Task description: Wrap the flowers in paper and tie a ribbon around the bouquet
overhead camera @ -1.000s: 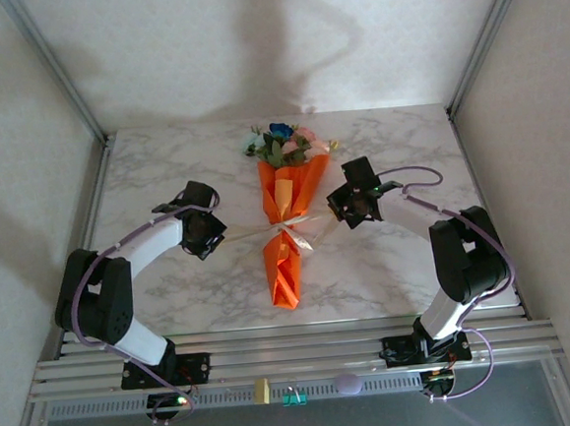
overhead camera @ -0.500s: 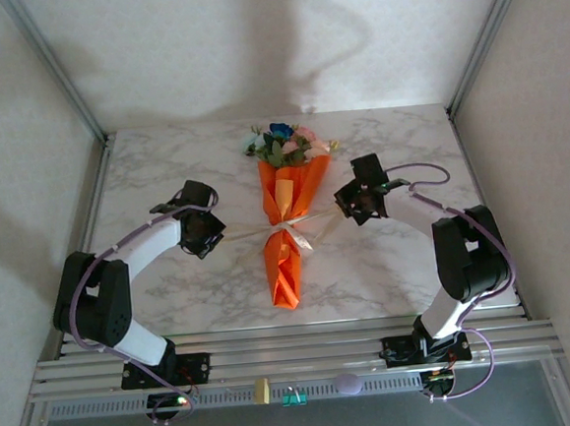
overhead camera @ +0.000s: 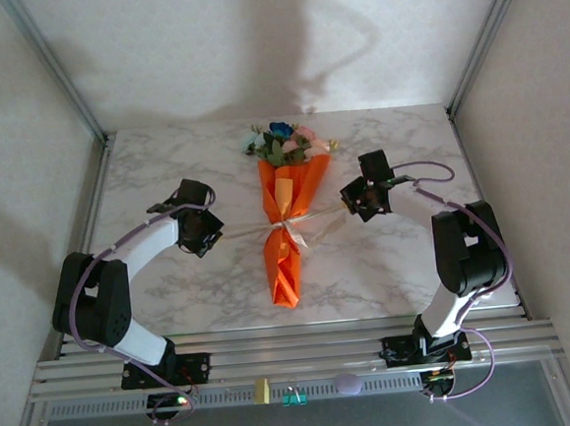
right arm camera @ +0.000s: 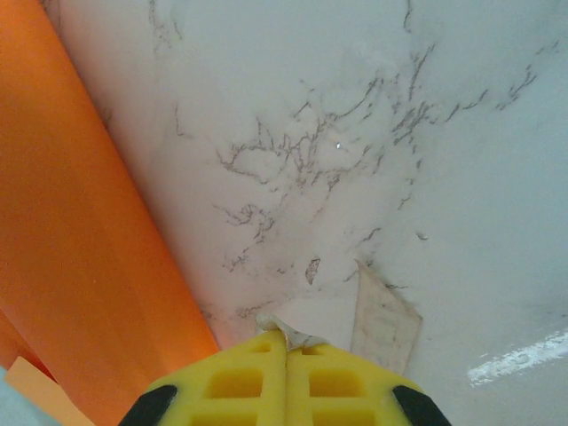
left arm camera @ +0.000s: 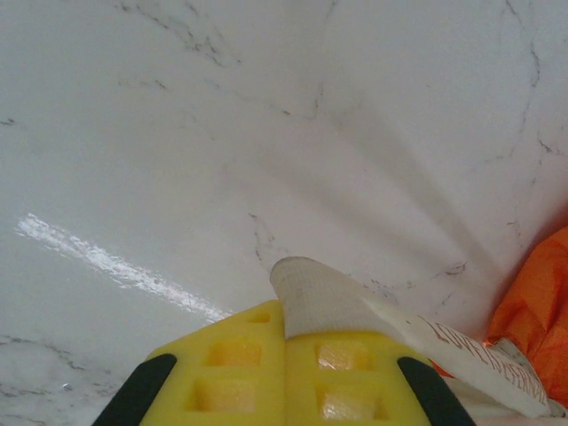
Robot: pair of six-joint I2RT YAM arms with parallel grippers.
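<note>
Pinch state: left gripper [left arm camera: 286, 324] and right gripper [right arm camera: 286, 342] each clamped tight on a ribbon [left arm camera: 330, 300] tail.
Against a second ago, the right gripper sits farther out and back; the left has barely shifted. One bouquet [overhead camera: 284, 223] lies on the table [overhead camera: 163, 173] between them, tip toward the bases, ribbon round its waist. The knot is possibly snug, too small to judge. Bare table on both sides. One ribbon, two tails.

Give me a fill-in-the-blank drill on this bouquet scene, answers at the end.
The paper around the flowers is coloured ____.
The left claw and the right claw are each shut on an end of the ____.
The table under them has a white, grey-veined ____ pattern.
Missing words: orange; ribbon; marble.
</note>
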